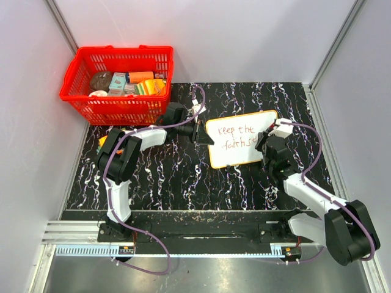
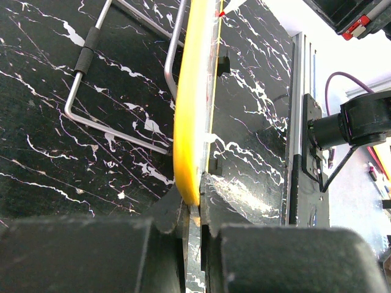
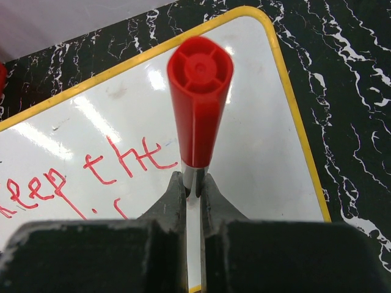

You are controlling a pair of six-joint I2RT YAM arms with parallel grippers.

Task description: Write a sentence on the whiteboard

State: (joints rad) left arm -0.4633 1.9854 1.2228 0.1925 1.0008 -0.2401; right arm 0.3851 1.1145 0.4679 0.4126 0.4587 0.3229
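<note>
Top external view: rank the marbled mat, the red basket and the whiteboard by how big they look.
1. black marbled mat, clearly largest.
2. red basket.
3. whiteboard, smaller in view. It looks propped at a tilt and the basket's rim sits nearer the camera, so that gap is unsure.

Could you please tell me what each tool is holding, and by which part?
Left tool pinches the whiteboard at its rim; right tool clamps the marker below its red end.

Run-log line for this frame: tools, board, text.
left tool: shut on edge of yellow-rimmed white rectangular whiteboard | right tool: shut on red plastic marker | red handwritten sentence: "keep the" plus second line, partly hidden
</note>
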